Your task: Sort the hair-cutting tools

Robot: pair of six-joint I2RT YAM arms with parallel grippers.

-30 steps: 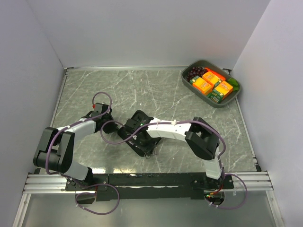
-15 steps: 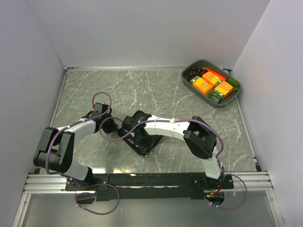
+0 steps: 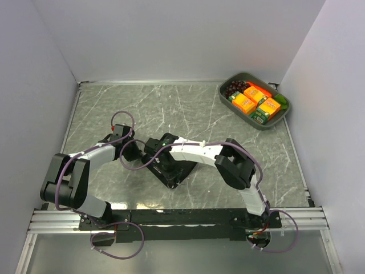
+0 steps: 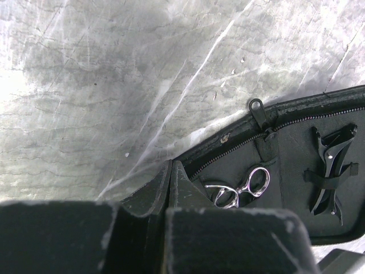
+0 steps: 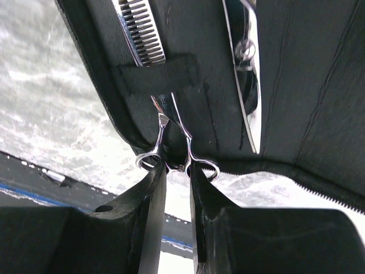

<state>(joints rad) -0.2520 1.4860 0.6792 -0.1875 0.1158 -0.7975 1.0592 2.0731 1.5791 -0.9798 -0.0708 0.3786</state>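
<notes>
While open, case point(image 4: 291, 145) with scissors point(image 4: 244, 187), clips point(image 4: 331, 165)

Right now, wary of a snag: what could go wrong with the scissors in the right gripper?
1. The toothed scissors run under the elastic strap; the teeth might catch it and drag the case.
2. The right gripper pinches only the thin shanks by the rings, so they could pivot or slip.
3. The left gripper, shut at the case's edge, may not pin it down.
</notes>
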